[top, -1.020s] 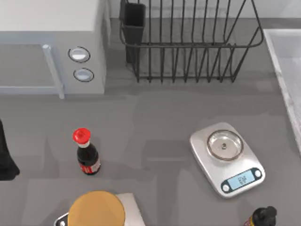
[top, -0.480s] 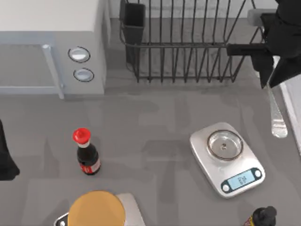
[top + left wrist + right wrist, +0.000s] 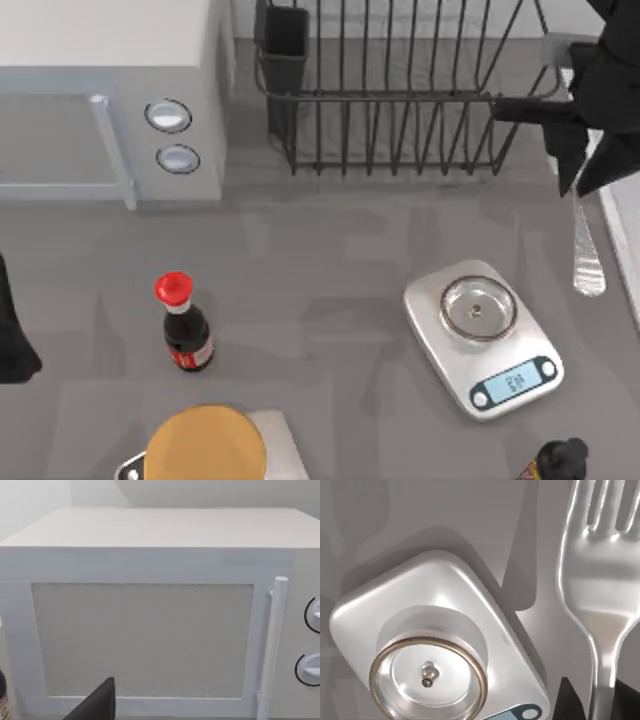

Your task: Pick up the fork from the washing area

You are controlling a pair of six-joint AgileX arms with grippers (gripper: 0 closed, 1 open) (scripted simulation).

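At the upper right of the top view, the black right gripper [image 3: 575, 165] is pinching the slim shiny silver metal fork [image 3: 585, 250], which hangs above the grey table [image 3: 330, 260] beside the pale grey-white rectangular sink basin's rim [image 3: 622, 225], up and right of the silver kitchen scale [image 3: 483, 335]. The left arm sits at the left edge, facing the white microwave [image 3: 150, 605]; whether its fingers are spread I cannot tell.

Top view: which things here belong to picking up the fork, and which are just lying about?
Job:
fork, hanging from the right gripper
sink, at the right edge

Lying about:
scale
dish rack
microwave
red-capped bottle
left arm, parked at the left edge
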